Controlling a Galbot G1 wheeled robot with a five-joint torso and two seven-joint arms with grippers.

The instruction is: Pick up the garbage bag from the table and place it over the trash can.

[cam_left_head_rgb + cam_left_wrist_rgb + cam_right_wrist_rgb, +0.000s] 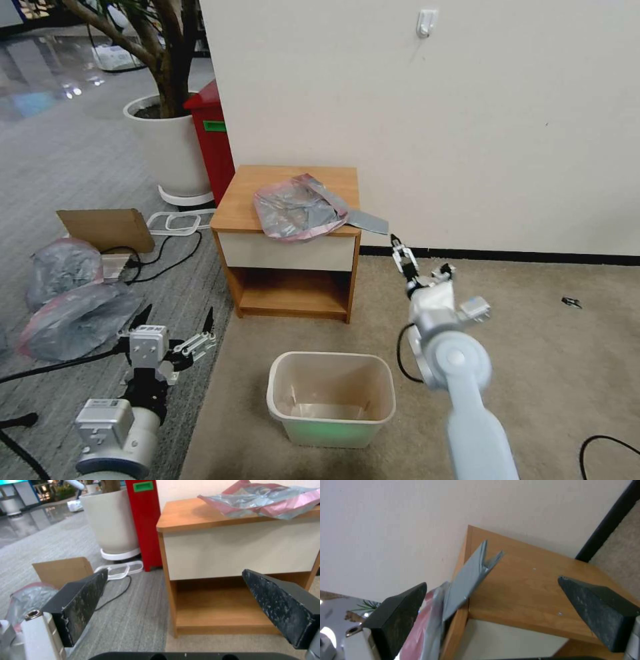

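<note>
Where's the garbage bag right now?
In the head view the garbage bag lies on the table against the wall, its grey tail overhanging the right edge. The open right gripper is just beside that tail; the trash can stands below.

Garbage bag atop table; trash can on carpet

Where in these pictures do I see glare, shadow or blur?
Head view: glare on the shiny floor at far left; the right arm's near part looks soft. Left wrist view: the garbage bag casts a shadow on the table, and the lower shelf is dim. Right wrist view: the right gripper fingers look soft at close range.
</note>
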